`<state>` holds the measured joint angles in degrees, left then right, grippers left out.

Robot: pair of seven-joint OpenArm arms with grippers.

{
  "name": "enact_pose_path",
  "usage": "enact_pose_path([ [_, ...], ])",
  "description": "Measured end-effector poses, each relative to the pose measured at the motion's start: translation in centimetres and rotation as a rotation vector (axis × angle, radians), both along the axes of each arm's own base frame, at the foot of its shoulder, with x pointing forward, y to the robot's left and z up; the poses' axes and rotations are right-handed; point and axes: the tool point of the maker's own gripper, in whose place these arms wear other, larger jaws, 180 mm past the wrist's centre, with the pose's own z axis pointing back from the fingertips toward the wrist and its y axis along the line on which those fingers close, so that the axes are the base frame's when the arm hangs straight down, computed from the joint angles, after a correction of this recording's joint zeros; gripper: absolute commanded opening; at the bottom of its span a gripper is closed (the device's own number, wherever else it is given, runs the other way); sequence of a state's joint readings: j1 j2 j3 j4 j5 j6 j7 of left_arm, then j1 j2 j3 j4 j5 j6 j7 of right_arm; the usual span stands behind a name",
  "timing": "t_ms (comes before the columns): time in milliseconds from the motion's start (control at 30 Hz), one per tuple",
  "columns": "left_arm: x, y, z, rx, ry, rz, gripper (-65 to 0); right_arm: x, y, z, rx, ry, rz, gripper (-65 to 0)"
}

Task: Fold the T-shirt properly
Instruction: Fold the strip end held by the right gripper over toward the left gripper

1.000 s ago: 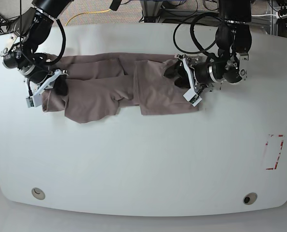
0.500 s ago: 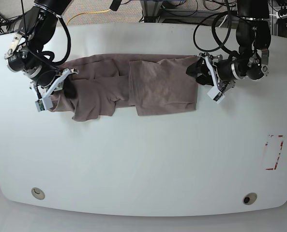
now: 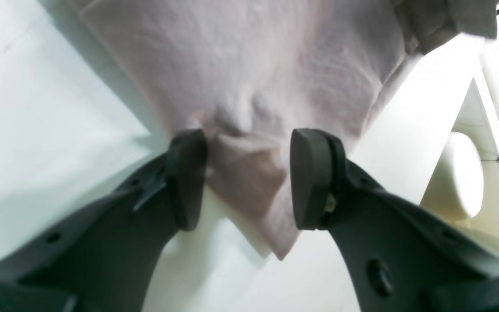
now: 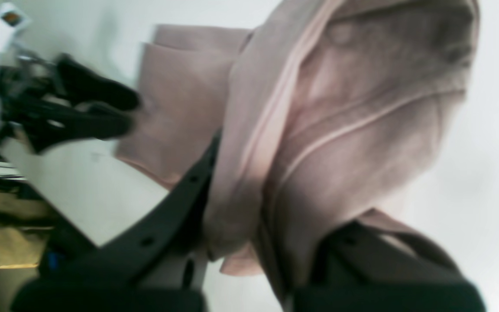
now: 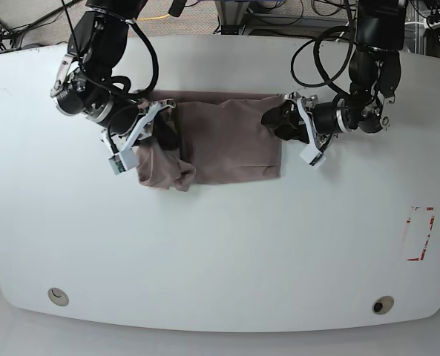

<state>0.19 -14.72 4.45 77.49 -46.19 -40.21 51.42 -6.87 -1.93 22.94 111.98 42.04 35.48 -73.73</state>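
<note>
The mauve T-shirt [image 5: 220,137] lies bunched into a short band at the back middle of the white table [image 5: 220,245]. My right gripper [image 5: 162,133] is shut on the shirt's left part, lifted and draped over the rest. In the right wrist view the gathered T-shirt [image 4: 345,112] hangs pinched in the right gripper [image 4: 258,242]. My left gripper [image 5: 277,122] stands open at the shirt's right edge. In the left wrist view a corner of the T-shirt [image 3: 249,86] lies between the left gripper [image 3: 247,177] fingers [image 3: 186,173], with a gap beside the other pad.
A red-outlined rectangle [image 5: 420,233] is marked near the table's right edge. Two round holes [image 5: 58,297] [image 5: 383,305] sit near the front edge. Cables and equipment stand behind the table's far edge.
My right gripper has carried the shirt's left end to the right, over the middle, so the shirt is now shorter. My left gripper has stayed at the shirt's right edge.
</note>
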Motion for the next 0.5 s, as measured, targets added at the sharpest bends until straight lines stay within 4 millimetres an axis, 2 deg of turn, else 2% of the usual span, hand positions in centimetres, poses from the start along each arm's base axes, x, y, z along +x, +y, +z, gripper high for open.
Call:
enact_pose_path([
  [67,-0.1,0.0,0.0,0.0,0.002,0.0,-35.7,0.0,1.4,0.3,0.038,-0.006,0.012,-65.0],
  [233,-0.1,0.0,-0.1,-0.001,0.003,0.001,-35.7,0.9,2.8,1.1,0.076,-0.026,0.003,-65.0],
  [333,-0.1,0.0,-0.1,-0.002,0.003,0.0,-35.7,1.5,4.4,1.8,0.118,-0.048,0.023,-65.0],
  [400,-0.1,0.0,-0.1,-0.002,0.001,-0.001,-35.7,1.4,5.8,1.6,0.16,-0.032,0.052,-65.0],
  [500,-0.1,0.0,-0.1,-0.002,0.001,-0.001,-35.7,1.2,6.5,0.6,0.169,-0.004,0.063,-65.0],
])
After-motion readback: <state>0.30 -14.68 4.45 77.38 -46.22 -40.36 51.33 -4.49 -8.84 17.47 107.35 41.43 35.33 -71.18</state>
